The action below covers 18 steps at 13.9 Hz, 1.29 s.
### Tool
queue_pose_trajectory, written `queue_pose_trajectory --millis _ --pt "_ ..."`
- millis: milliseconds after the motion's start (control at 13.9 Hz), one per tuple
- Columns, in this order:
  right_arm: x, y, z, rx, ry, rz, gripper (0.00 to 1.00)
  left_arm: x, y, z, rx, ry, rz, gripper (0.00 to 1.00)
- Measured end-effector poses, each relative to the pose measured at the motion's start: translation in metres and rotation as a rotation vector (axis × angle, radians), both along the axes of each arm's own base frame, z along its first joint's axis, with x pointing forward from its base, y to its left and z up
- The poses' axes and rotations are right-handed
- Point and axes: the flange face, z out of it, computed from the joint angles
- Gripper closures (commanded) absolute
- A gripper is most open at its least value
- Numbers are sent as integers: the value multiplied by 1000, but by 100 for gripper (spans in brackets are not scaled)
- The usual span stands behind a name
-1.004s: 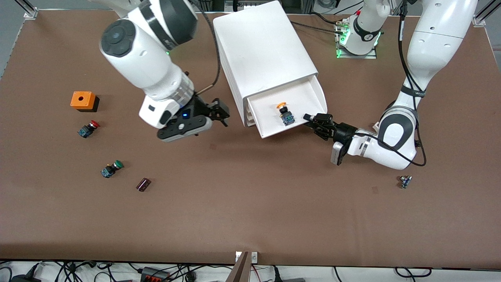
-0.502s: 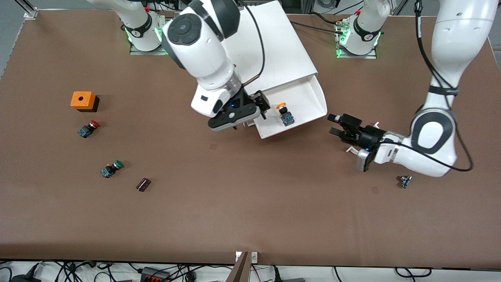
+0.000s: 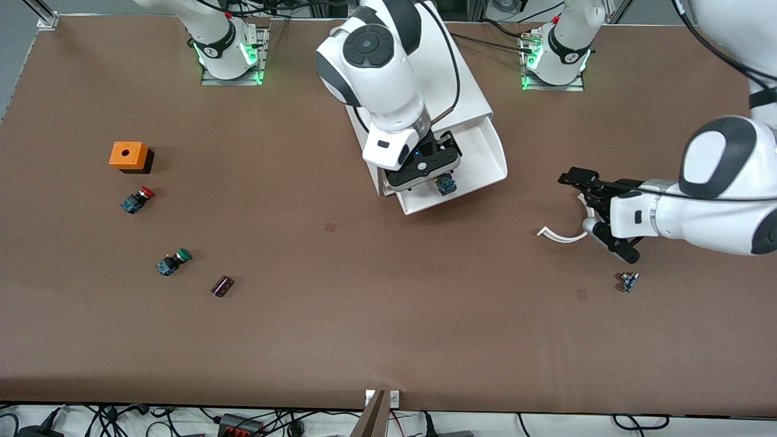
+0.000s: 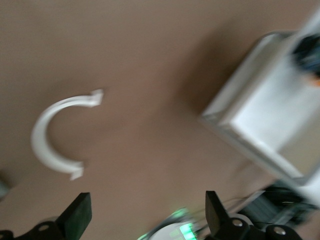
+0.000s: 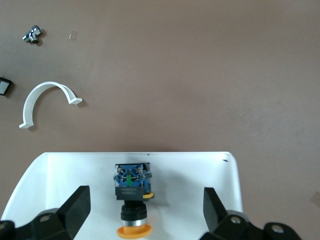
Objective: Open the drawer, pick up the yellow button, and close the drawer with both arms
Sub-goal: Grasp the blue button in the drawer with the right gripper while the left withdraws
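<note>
The drawer, uppermost of the white cabinet, stands pulled open. The button, with an orange-yellow cap and a dark blue-black body, lies on its side in the drawer. In the front view only its blue end shows under my right hand. My right gripper is over the open drawer, open, with a finger on either side of the button and not touching it. My left gripper is open and empty over the table toward the left arm's end, apart from the drawer.
A white curved piece lies on the table by my left gripper. A small metal part lies nearer the camera. Toward the right arm's end are an orange box, a red-capped button, a green-capped button and a dark block.
My right gripper has moved from beside the cabinet to over the open drawer, above the button. My left gripper has drawn away from the drawer's front toward the left arm's end.
</note>
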Motion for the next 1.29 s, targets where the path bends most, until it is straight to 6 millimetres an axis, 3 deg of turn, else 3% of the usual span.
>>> queue_pose_trajectory --millis 287,430,646,1076,1291 --pt "-16 24 -25 -50 -32 30 13 18 18 40 182 -176 -34 0" --pt "-28 34 -32 -74 -46 31 17 35 31 49 202 -291 -7 0" --pt "-29 37 -37 -81 -50 31 23 48 34 39 219 -341 108 0" --pt "-23 39 -51 -69 -68 25 32 48 24 30 267 -310 266 0" --pt "-22 41 -58 -66 -72 25 53 44 25 19 277 -269 264 0"
